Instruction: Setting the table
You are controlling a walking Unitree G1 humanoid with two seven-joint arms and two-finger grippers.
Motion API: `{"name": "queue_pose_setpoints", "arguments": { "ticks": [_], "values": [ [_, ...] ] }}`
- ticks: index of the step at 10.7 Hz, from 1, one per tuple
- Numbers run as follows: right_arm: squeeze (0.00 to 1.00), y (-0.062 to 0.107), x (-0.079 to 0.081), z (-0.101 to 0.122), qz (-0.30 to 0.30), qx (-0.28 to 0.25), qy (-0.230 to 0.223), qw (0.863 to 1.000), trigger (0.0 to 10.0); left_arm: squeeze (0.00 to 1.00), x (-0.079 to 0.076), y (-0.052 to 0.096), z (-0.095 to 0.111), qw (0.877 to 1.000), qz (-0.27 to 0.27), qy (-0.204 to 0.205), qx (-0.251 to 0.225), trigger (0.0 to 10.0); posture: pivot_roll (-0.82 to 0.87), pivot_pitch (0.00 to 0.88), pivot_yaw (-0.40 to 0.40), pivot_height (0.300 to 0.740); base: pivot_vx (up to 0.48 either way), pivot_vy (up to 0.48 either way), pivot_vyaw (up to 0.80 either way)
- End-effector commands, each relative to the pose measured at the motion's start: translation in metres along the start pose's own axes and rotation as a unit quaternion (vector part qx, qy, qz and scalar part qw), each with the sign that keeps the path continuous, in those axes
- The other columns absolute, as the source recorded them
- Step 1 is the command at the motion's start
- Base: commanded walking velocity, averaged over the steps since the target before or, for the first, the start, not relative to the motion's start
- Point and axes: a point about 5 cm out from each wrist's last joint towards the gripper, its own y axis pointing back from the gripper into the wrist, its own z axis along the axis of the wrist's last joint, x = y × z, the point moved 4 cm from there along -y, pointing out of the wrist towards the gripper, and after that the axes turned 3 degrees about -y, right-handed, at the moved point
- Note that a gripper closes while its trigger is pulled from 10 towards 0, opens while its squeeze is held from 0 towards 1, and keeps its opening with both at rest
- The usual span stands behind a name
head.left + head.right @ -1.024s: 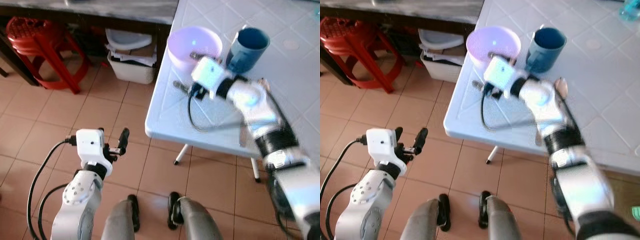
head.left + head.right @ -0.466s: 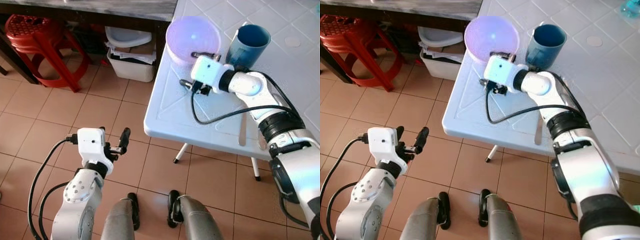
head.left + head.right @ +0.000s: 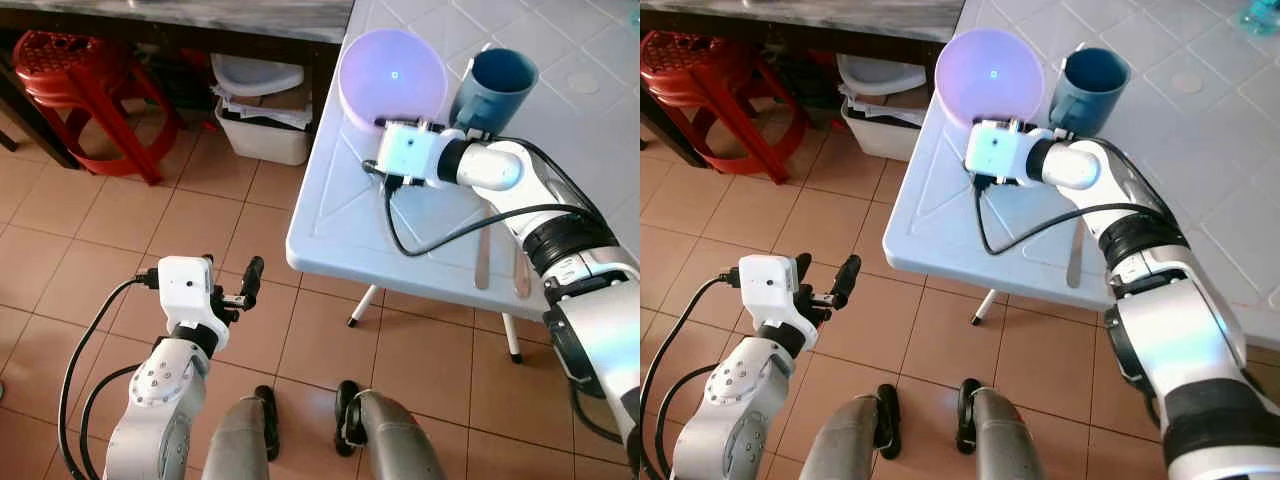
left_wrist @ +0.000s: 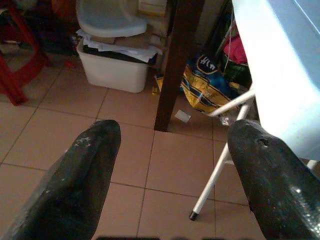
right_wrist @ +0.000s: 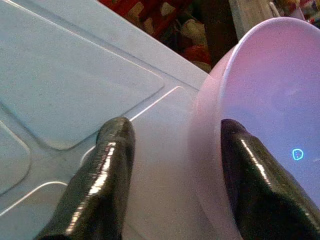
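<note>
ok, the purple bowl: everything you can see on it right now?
The purple bowl is pale lilac, smooth, glossy, plastic-looking and empty. It is tilted steeply, its inside facing the head camera, at the left edge of the white table, just left of the blue mug. The right gripper straddles its rim: one black finger lies inside, the other outside over the tabletop. Whether the bowl's base still touches the table is hidden.
</note>
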Motion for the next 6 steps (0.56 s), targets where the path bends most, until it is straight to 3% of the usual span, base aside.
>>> {"name": "queue_pose_setpoints", "arguments": {
  "ticks": [1,6],
  "values": [
    [0.0,0.0049,0.0032,-0.0127,0.016,0.029,0.009,0.999,0.0,0.0,0.0029,0.0034,-0.0069,1.0,0.004,0.0,0.017,10.0,0.0,0.284,0.006,0.74,0.0,0.0,0.0],
    [0.0,0.0121,0.0023,-0.021,0.016,0.04,0.038,0.998,0.0,0.0,0.0003,0.0019,-0.0081,1.0,-0.002,0.002,0.021,10.0,0.0,0.283,0.007,0.74,0.0,0.0,0.0]
  ]
}}
